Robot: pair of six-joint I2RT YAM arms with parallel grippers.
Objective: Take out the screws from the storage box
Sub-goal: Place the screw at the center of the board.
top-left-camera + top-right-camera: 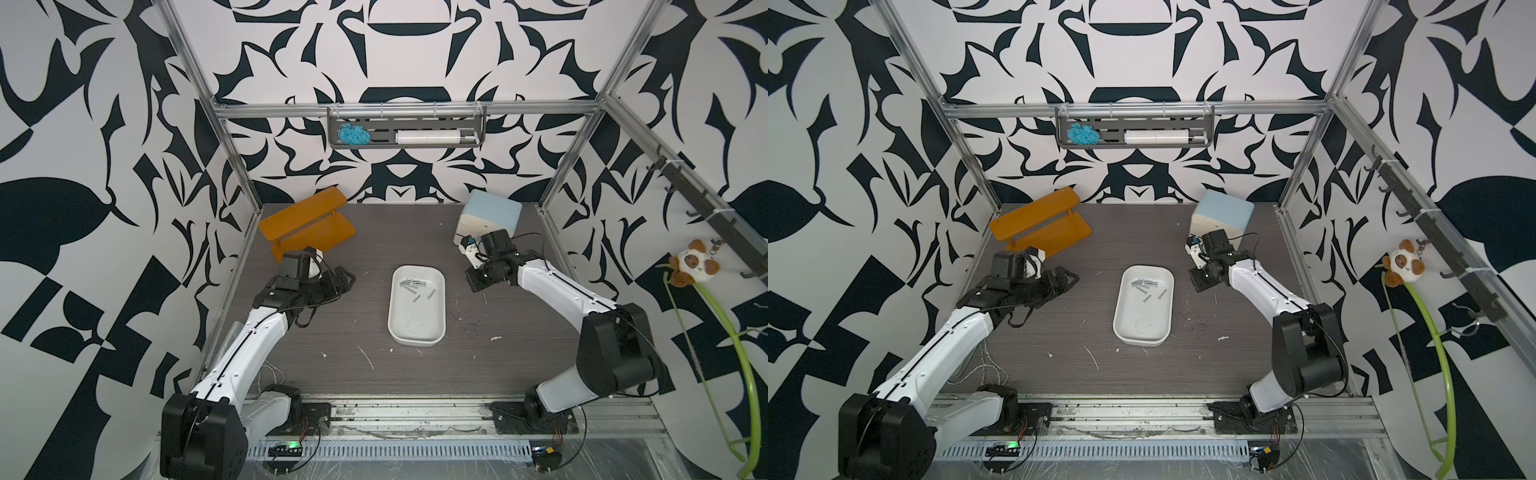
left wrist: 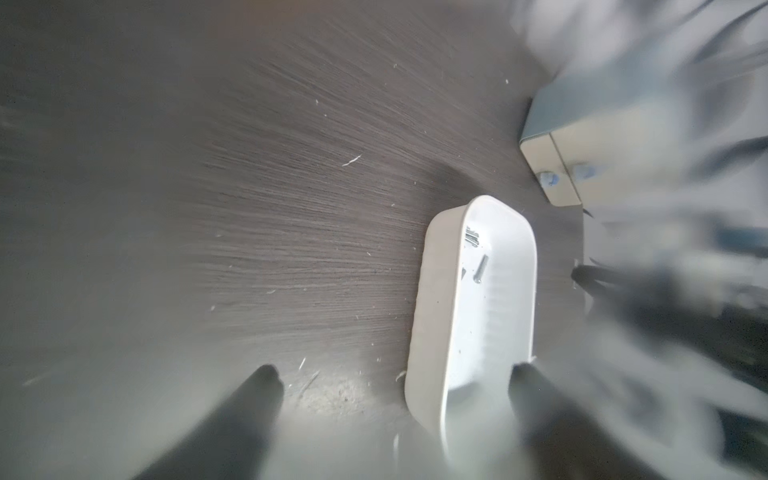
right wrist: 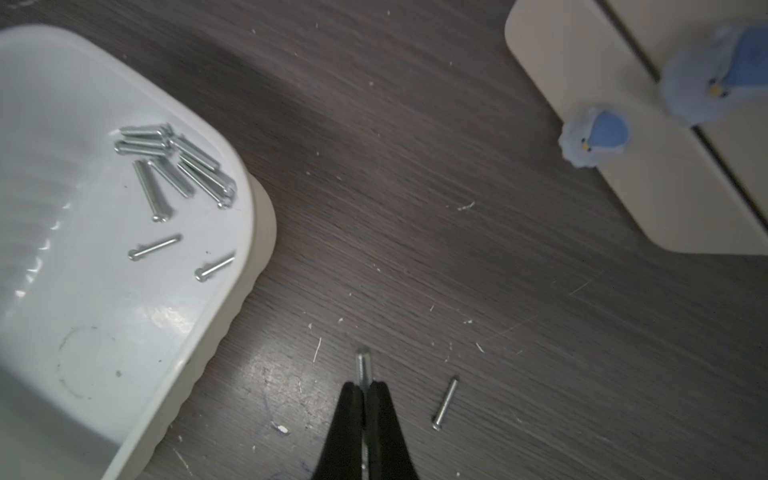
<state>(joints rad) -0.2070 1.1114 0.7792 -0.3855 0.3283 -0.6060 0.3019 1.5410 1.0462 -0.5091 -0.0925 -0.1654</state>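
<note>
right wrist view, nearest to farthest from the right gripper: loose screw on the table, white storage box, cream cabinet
1. loose screw, on the table just beside the right gripper
2. storage box, its rim off to one side
3. cabinet, farthest, on the opposite side

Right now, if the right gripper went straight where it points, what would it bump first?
Likely the dark wood-grain tabletop: the right gripper, shut on a thin silvery metal screw, aims down at it; depth is unclear.

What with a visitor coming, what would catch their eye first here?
The white storage box sits in the middle of the table, screws clustered at its far end. Beside it the right tool is shut on one screw, another screw lying loose nearby.
</note>
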